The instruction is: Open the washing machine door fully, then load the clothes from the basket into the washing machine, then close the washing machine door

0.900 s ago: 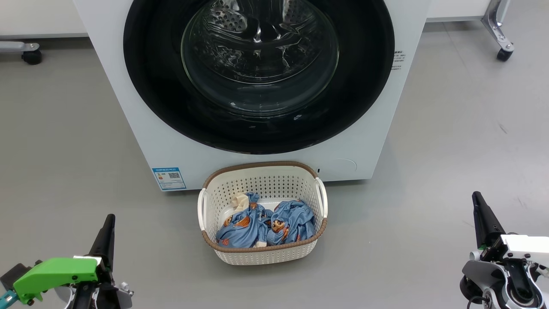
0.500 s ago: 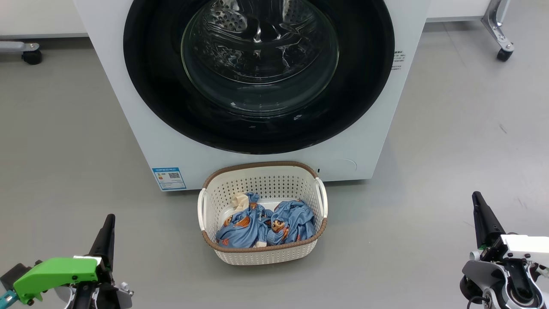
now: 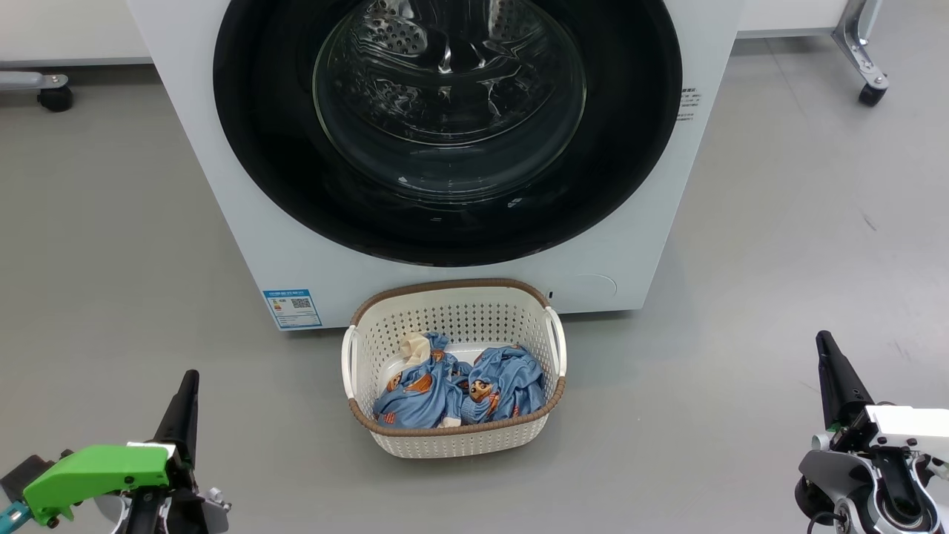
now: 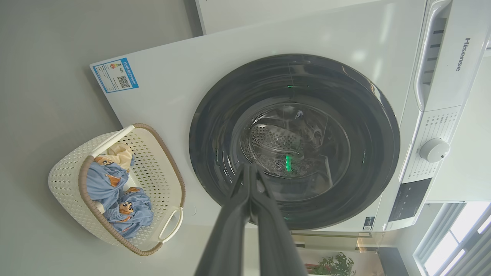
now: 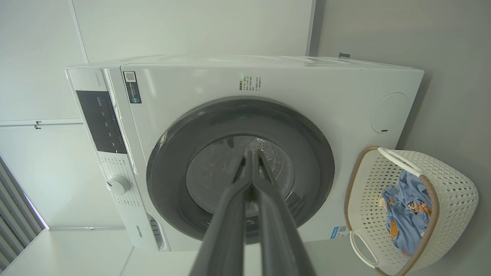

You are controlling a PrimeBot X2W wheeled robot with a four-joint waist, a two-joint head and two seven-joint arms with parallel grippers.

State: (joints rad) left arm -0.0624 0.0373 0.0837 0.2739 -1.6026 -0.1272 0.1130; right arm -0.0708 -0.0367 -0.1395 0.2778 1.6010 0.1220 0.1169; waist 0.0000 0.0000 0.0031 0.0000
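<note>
The white washing machine (image 3: 237, 222) stands ahead with its round black-rimmed door (image 3: 447, 126) closed flat against the front, also seen as door (image 4: 294, 142) and door (image 5: 240, 168). The cream basket (image 3: 454, 439) sits on the floor right in front of it, holding the light-blue clothes (image 3: 460, 389) with orange-brown figures. My left gripper (image 3: 187, 382) is at the lower left, shut and empty, fingers (image 4: 249, 180) together. At the lower right my right gripper (image 3: 824, 345) is likewise shut and empty, fingers (image 5: 251, 161) touching. Both are well short of the basket.
Grey floor (image 3: 778, 245) spreads to both sides of the machine. A castor (image 3: 55, 96) of a stand sits at the far left, and a wheeled metal leg (image 3: 864, 59) at the far right. A blue label sticker (image 3: 293, 308) marks the machine's lower left corner.
</note>
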